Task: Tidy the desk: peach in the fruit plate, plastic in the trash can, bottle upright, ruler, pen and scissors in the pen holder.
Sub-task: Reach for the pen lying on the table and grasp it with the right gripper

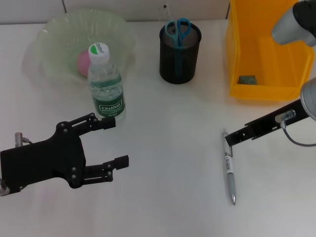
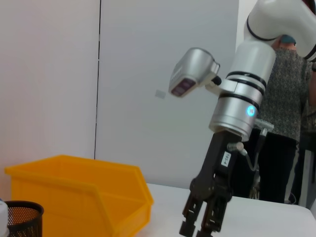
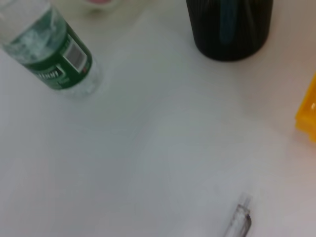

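Observation:
A pink peach [image 1: 82, 62] lies in the pale green fruit plate [image 1: 54, 29] at the back left. In front of it the bottle [image 1: 106, 86] stands upright, white cap on top. The black mesh pen holder [image 1: 180, 54] holds blue-handled scissors [image 1: 178, 30] and a thin clear ruler [image 1: 167, 12]. A small greenish piece of plastic [image 1: 247, 79] lies inside the yellow trash can [image 1: 256, 91]. On the table to the right lies a grey pen [image 1: 228, 170]. My right gripper [image 1: 230, 139] hangs at the pen's far end. My left gripper [image 1: 116, 142] is open and empty, just in front of the bottle.
The right wrist view shows the bottle [image 3: 49, 54], the pen holder [image 3: 229, 29], the pen's end [image 3: 239, 224] and a corner of the trash can [image 3: 308, 113]. From the left wrist, the right gripper [image 2: 202, 224] shows beside the trash can [image 2: 74, 192].

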`<state>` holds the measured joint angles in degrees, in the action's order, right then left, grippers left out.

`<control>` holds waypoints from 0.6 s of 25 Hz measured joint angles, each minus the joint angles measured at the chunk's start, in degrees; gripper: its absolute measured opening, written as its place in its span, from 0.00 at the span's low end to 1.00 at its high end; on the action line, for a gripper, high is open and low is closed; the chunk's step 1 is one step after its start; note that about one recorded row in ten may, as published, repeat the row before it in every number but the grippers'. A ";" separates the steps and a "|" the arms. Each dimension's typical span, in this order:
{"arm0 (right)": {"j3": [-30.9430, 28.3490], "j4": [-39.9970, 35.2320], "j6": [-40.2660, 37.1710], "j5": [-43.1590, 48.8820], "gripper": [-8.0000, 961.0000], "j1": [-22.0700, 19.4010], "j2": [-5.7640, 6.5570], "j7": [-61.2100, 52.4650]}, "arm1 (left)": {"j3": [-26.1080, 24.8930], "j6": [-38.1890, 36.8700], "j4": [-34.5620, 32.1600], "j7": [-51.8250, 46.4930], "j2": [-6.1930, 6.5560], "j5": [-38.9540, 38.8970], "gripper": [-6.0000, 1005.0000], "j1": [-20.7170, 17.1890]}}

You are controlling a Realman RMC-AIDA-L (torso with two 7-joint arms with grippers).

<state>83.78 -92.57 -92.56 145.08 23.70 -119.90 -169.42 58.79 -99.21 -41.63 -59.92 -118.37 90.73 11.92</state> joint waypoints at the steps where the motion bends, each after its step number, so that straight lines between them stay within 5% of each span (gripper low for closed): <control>1: 0.08 0.66 0.13 0.34 0.80 0.05 0.00 0.00 | -0.02 0.02 0.03 -0.01 -0.01 0.01 0.85 0.01; 15: 3.36 12.33 6.65 1.52 0.80 4.15 0.16 0.00 | -0.26 0.07 0.68 0.26 0.05 0.07 0.85 0.30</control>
<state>87.14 -80.24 -85.91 146.59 27.86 -119.74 -169.42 58.54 -99.14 -40.95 -59.66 -118.31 90.80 12.22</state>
